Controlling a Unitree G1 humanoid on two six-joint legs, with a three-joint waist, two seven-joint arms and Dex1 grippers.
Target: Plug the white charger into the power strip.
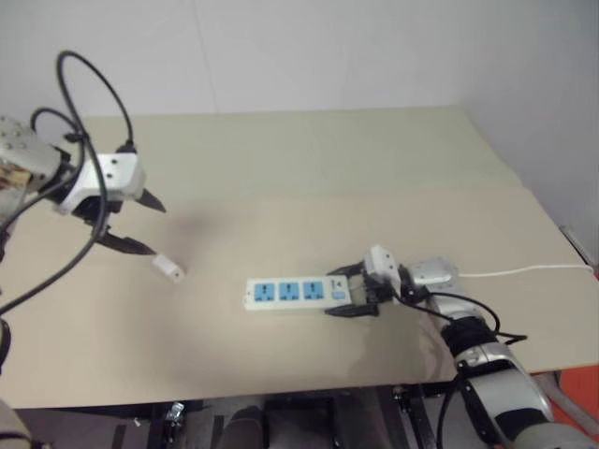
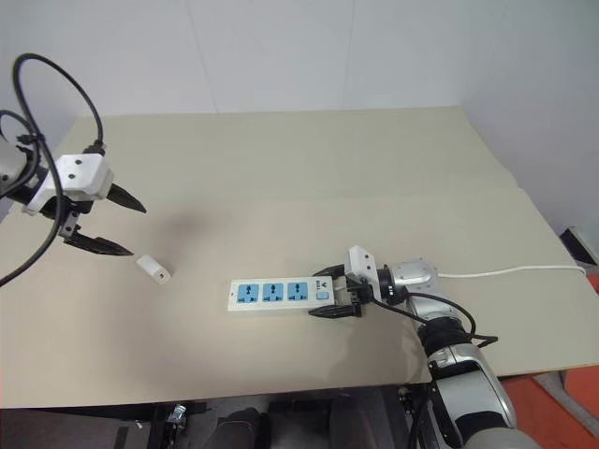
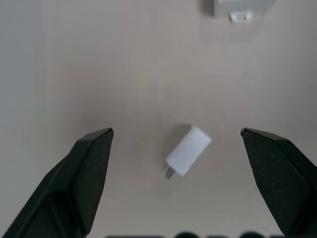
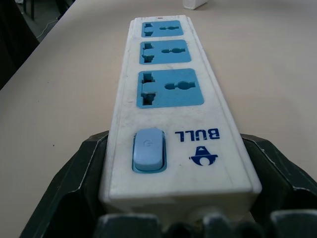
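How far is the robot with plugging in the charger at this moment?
Done: the right gripper is clamped on the button end of the power strip, steadying it on the table. In hand: the left gripper hangs open above the white charger, which lies loose on the table. Left: grasping the charger and pushing it into one of the three empty sockets.

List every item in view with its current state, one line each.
White charger: lying on the table, unplugged, not held.
Power strip: flat on the table, all three sockets empty.
Left gripper: jaws open, above the charger.
Right gripper: jaws clamped on the strip's button end.
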